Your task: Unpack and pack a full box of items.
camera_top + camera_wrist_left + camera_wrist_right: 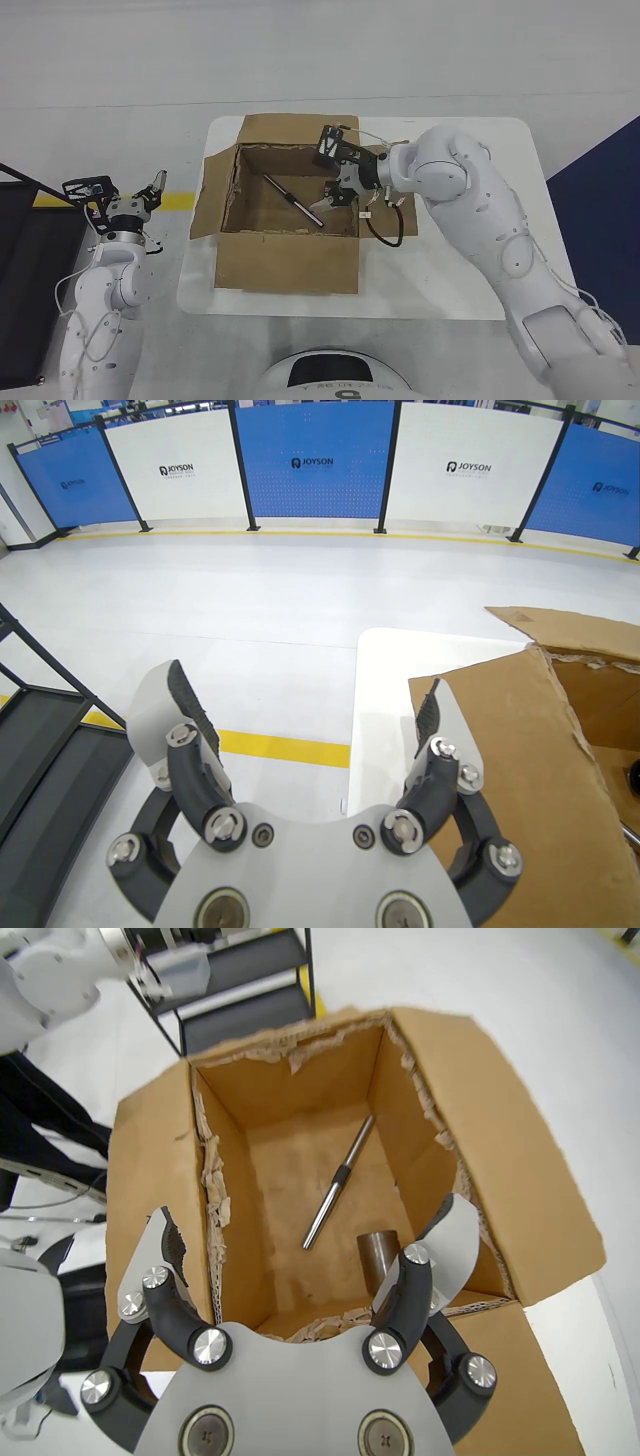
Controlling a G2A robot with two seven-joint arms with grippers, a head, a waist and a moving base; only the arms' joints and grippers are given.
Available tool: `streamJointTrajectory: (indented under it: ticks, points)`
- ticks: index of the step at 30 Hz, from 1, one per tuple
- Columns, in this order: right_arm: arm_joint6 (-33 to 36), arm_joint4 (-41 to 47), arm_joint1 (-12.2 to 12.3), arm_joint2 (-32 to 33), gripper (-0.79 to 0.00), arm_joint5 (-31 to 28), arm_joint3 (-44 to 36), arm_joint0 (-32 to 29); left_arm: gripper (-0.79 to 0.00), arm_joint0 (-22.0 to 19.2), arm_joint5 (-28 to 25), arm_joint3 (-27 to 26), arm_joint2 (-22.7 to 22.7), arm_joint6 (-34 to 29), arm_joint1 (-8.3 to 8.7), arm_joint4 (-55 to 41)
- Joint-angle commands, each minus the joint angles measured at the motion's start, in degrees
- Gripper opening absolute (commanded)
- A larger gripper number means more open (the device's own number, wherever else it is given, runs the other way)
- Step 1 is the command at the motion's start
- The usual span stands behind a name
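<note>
- Far to the left of the box (285,265), a black metal rack (40,760) with flat shelves is standing on the pale floor.
- Beyond the box, blue and white perforated fence panels (315,465) are standing in a row, each carrying a dark printed logo with a line of lettering.
- The left gripper (305,685) is hanging off the table's edge, to the left of the box, with its jaws spread wide and nothing between its ribbed black pads (192,705).
- A yellow stripe (285,747) is running across the floor under that gripper.
- The rounded white table (450,290) is carrying the box, which is brown corrugated cardboard with its flaps folded outward and its torn rims fraying in ragged shreds.
- A slim, shiny metal rod (335,1183) with a dark knurled band at its middle is lying slantwise on the box floor.
- A short, dull metal cylinder (377,1253) is sitting near the box's right wall, just beside the rod's end.
- The right gripper (307,1213) is hovering over the box's right rim, jaws apart and empty, with one finger (450,1238) dipping inside next to the cylinder.
</note>
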Motion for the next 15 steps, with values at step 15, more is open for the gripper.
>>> streamJointTrajectory:
  ticks: [15]
  points:
    - [4.55,-6.37,-13.83,-30.47,0.0,2.3,33.73,22.94,0.0,0.0,0.0,0.0,0.0,0.0,0.0,0.0]
